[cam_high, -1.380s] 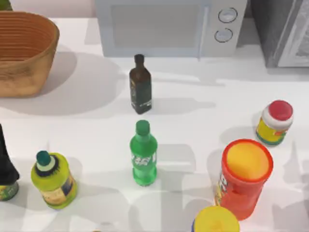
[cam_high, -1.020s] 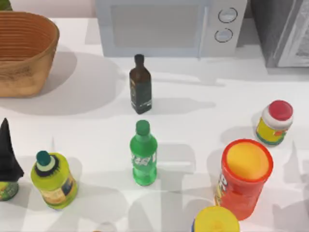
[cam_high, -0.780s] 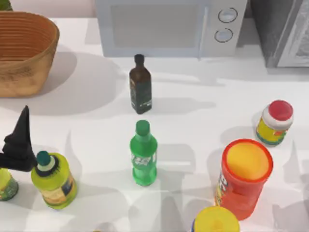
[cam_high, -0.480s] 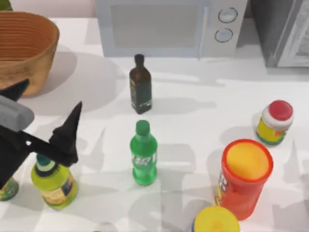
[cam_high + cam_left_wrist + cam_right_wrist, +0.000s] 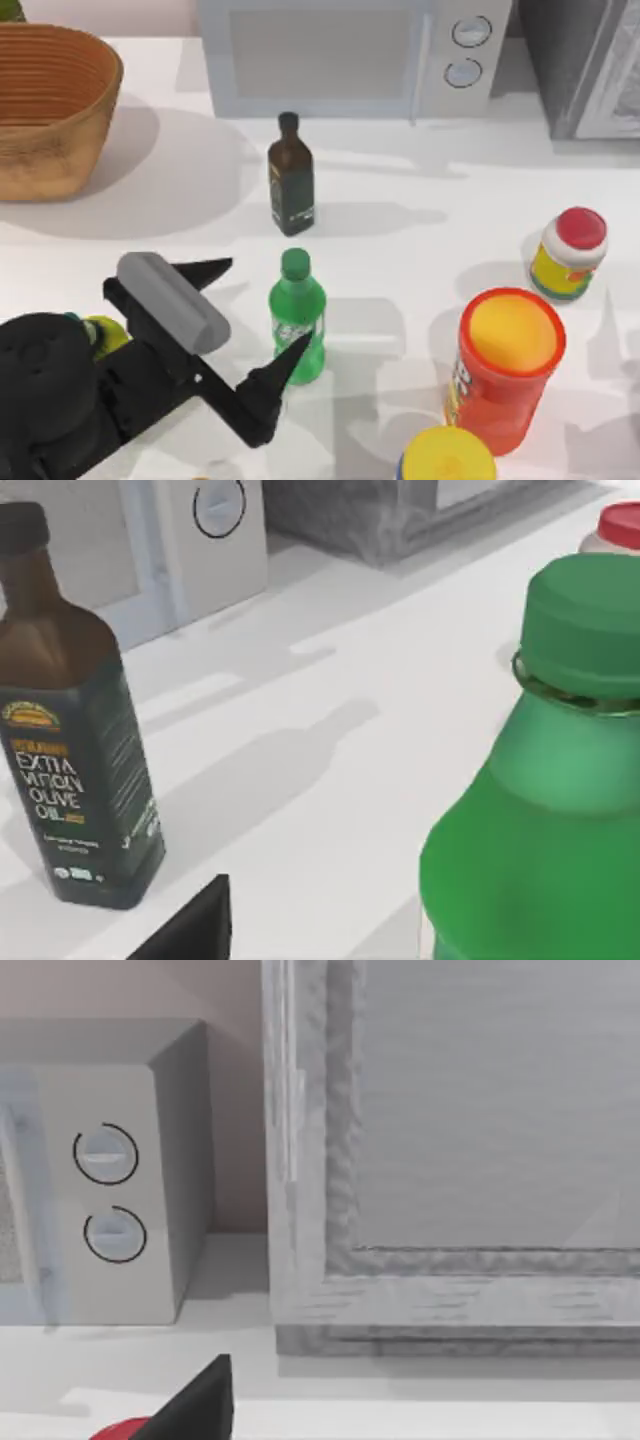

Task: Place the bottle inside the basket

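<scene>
The left gripper (image 5: pixel 250 320) has its two black fingers spread apart, one tip above-left of the small bright green plastic bottle (image 5: pixel 297 318) and the other (image 5: pixel 283 366) touching or just short of its lower body, so the bottle stands just beyond the open jaws, upright, its long axis vertical. The left arm is plainly the nearer one; from where I stand it needs only to push forward to straddle the bottle before closing. The left wrist view adds the green screw cap looming close, and the dark olive-oil glass bottle (image 5: pixel 72 720) behind. The large round woven wicker basket (image 5: pixel 50 105) sits well beyond the green bottle, toward the table's far left corner. The right gripper (image 5: pixel 190 1408) idles facing the large grey box-like unit; whether its fingers are open I cannot tell.
</scene>
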